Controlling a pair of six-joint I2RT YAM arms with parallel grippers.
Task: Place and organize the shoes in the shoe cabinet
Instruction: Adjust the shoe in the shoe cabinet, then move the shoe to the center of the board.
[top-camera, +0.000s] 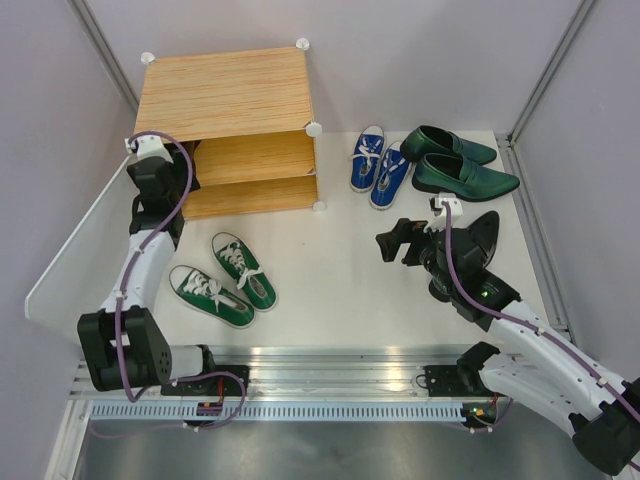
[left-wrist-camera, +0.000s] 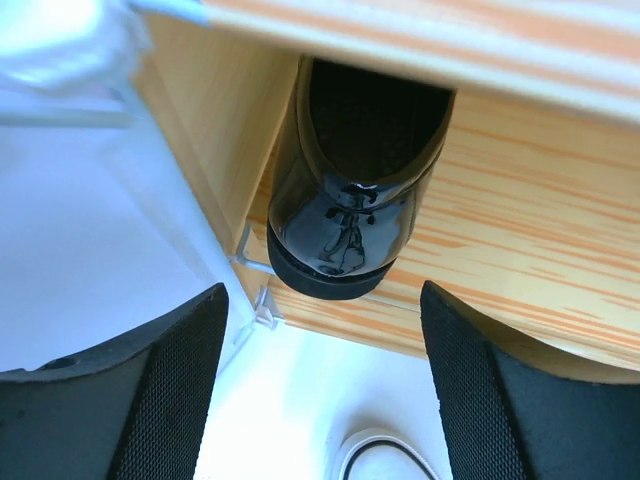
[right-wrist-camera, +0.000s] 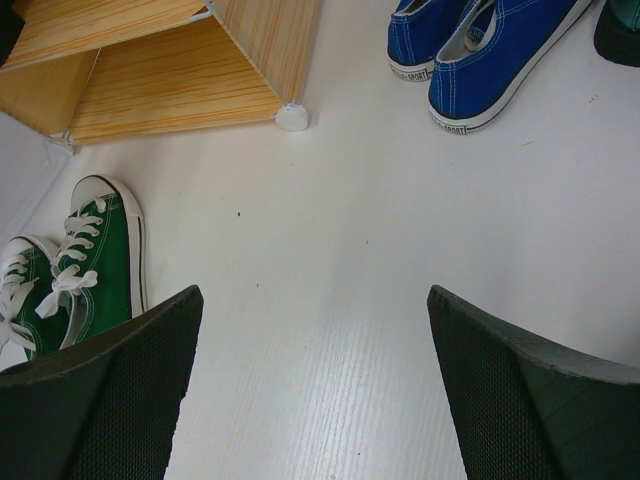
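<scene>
In the top view the left arm's base (top-camera: 233, 381) lies nearest. Beyond it are green sneakers (top-camera: 222, 280) on the desk (top-camera: 330, 290), with blue sneakers (top-camera: 380, 165) and loafers (top-camera: 462, 165) to the right of the shoe cabinet (top-camera: 225, 95).

In the left wrist view the left gripper (left-wrist-camera: 322, 300) is wide and empty before a black boot (left-wrist-camera: 350, 190), which stands inside the cabinet at its front edge, against the side wall. A careless pull-back could clip the boot and tip it out.

In the right wrist view the right gripper (right-wrist-camera: 315, 300) hangs wide and empty over bare desk. A low reach could scatter the pairs.

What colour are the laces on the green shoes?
White. The laces on the green sneakers show best in the right wrist view.
</scene>
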